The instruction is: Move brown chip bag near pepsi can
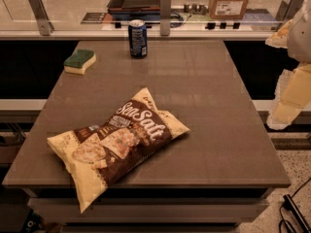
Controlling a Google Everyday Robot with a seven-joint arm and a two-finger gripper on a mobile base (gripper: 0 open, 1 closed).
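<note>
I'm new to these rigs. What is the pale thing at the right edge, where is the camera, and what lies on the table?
This is a single picture from the robot's one camera, looking down over a grey-brown table; where the camera is mounted is not on record. The pale shapes at the right edge are the robot's one arm. Its gripper, the grasping end, hangs off the table's right side, away from everything on it.

Three things are on the table. A large brown chip bag lies flat near the front left. A pepsi can stands upright at the far edge. A green-and-yellow sponge sits at the far left. None of the three is held, and the bag and can are well apart.
</note>
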